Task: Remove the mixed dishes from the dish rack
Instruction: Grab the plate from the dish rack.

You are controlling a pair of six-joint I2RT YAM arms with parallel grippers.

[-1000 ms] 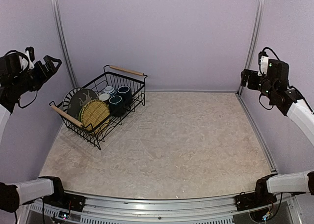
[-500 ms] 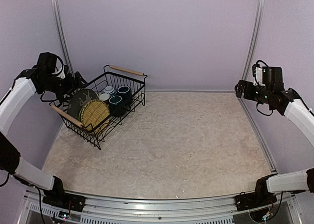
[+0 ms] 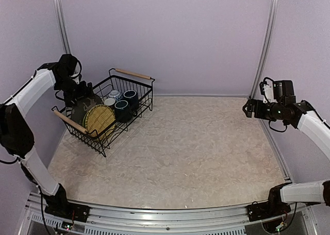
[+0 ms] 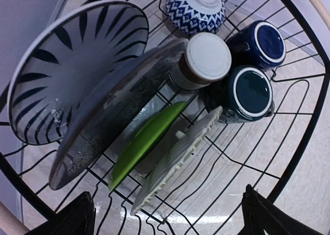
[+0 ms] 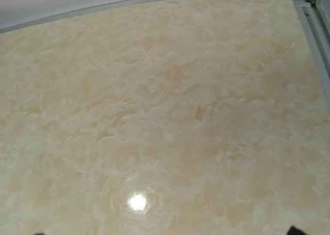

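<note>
The black wire dish rack [image 3: 145,98] stands at the table's back left. My left gripper [image 3: 78,92] hovers open over its left end, fingertips [image 4: 77,219] wide apart and holding nothing. Below it stand a striped plate [image 4: 72,65], a dark grey plate [image 4: 118,106], a green plate [image 4: 147,137] and a straw plate [image 4: 175,157], all on edge. Beyond them sit a blue-and-white patterned bowl [image 4: 196,11], a grey brown-based cup [image 4: 206,60], a dark blue mug [image 4: 258,44] and a dark green mug [image 4: 250,93]. My right gripper [image 3: 247,108] is open and empty, high at the far right.
The rack has two wooden bar handles [image 3: 133,73], one at the back and one at the front left. The purple walls and metal corner posts [image 3: 265,44] stand close behind both arms. The right wrist view shows only bare marbled tabletop [image 5: 165,116].
My left arm swung in from the far left wall to above the rack's plates. My right arm came down and a little leftward.
</note>
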